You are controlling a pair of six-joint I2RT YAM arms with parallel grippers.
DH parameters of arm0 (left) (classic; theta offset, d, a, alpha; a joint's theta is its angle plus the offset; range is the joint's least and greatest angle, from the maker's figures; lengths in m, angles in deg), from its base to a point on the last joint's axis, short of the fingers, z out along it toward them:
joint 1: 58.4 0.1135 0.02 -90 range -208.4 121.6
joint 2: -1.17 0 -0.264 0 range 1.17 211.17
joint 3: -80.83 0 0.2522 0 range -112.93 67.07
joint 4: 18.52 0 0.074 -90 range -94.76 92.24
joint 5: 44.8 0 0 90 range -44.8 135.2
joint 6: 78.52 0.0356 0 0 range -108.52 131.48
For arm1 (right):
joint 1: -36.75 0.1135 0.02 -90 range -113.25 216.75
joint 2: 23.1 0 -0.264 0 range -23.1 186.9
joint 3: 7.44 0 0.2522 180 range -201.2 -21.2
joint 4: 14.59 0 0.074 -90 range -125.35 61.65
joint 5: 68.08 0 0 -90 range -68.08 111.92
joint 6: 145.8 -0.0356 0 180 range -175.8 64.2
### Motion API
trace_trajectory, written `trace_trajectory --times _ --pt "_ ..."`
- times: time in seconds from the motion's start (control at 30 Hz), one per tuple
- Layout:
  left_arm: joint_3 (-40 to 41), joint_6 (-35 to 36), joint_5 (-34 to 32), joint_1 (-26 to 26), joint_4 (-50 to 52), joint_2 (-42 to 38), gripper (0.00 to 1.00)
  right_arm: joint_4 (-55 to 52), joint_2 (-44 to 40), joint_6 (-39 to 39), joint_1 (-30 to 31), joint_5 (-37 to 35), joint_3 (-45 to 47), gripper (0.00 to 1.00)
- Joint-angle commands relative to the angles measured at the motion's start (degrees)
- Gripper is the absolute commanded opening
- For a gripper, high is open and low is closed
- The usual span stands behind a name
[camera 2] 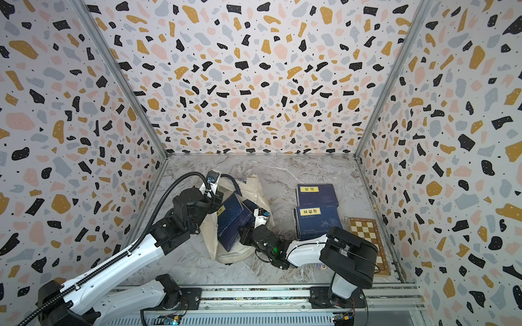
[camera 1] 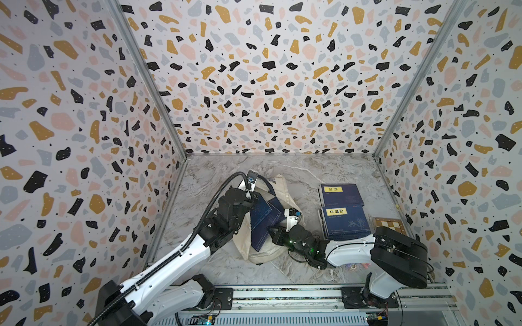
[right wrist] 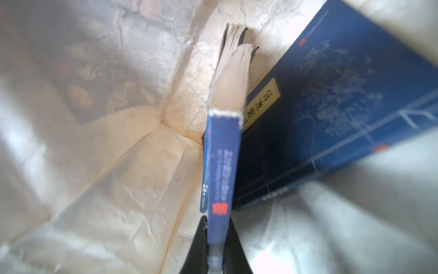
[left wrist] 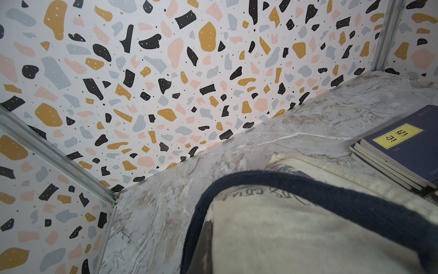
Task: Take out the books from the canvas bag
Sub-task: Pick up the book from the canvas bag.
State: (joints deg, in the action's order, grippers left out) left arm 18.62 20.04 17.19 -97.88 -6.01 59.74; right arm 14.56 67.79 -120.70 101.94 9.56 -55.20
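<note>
The cream canvas bag (camera 1: 282, 192) (camera 2: 255, 189) lies open on the marble table, left of centre. My left gripper (camera 1: 252, 195) (camera 2: 217, 197) is shut on the bag's rim by the navy strap (left wrist: 308, 187); one dark finger (left wrist: 205, 246) shows against the cloth (left wrist: 308, 237). Two navy books (camera 1: 264, 218) (camera 2: 230, 221) stand tilted in the bag's mouth. My right gripper (right wrist: 216, 229) (camera 1: 273, 232) reaches into the bag and is shut on the spine of one navy book (right wrist: 221, 166). A second navy book (right wrist: 331, 106) with a yellow label leans beside it.
Two stacks of navy books (camera 1: 340, 194) (camera 1: 346, 223) lie on the table right of the bag; the far stack (left wrist: 403, 147) also shows in the left wrist view. A brown-and-cream checkered board (camera 2: 367, 240) lies by the right wall. Patterned walls enclose three sides.
</note>
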Motion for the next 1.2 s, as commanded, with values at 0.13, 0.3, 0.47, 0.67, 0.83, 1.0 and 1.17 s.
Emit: trace_trajectory --times 0.13,0.3,0.47,0.67,0.83,1.0,1.17 --pt "-2.9 -3.0 -2.1 1.1 -0.3 0.7 0.0 -8.8 -7.4 6.4 1.9 -1.2 0.0 0.0" --pt "-2.9 -3.1 -1.5 1.1 -0.2 0.9 0.0 -9.7 -11.3 8.5 2.4 -1.5 2.0 0.0" --pt "-3.2 -3.1 -0.6 1.3 0.1 1.4 0.0 -4.4 -16.4 15.9 2.4 0.2 5.8 0.0" --pt "-3.8 -3.5 -0.5 1.7 1.0 2.0 0.0 -3.5 -25.7 22.5 1.9 -1.2 10.5 0.0" --pt "-4.0 -3.6 -0.6 1.9 1.6 2.6 0.0 -8.1 -37.2 25.8 1.4 -2.5 12.4 0.0" --pt "-4.3 -3.8 -0.7 2.2 2.3 3.0 0.0 -15.0 -47.2 27.1 -0.3 -5.7 12.5 0.0" --pt "-4.0 -4.1 0.1 2.2 2.2 2.9 0.0 -23.9 -54.6 25.8 -8.5 -6.2 11.5 0.0"
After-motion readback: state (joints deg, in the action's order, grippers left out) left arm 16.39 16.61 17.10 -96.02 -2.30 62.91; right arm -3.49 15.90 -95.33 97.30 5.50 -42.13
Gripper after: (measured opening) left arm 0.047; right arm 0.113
